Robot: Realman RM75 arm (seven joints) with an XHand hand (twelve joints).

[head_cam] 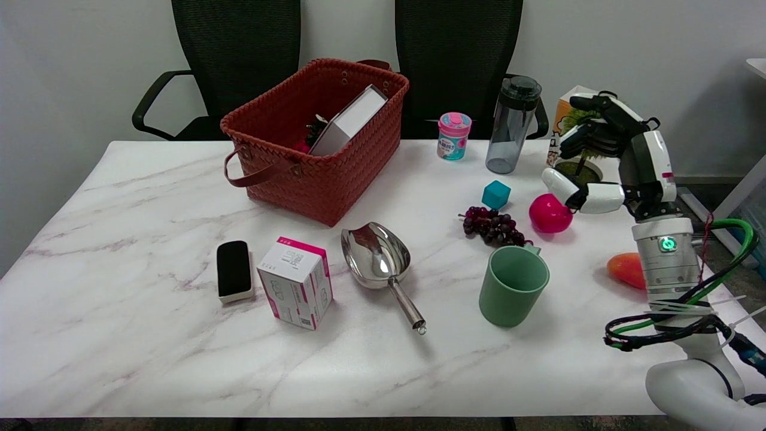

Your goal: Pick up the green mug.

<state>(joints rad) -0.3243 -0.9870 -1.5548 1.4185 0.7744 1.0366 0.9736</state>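
Head view: the green mug (513, 286) stands upright on the surface (149, 335), just in front of the grapes (492, 226). The right hand (604, 161) hovers above and beyond it, near the pink ball (550, 213), fingers partly open, holding nothing. It should descend toward the mug's right side, clear of ball and grapes, then wrap the wall.

A white marble tabletop (149, 359) with grey veins fills the view under even, soft light. At twelve o'clock a plain pale wall (72, 60) rises, with two black mesh office chairs (236, 54) (458, 54) pushed against the far edge.
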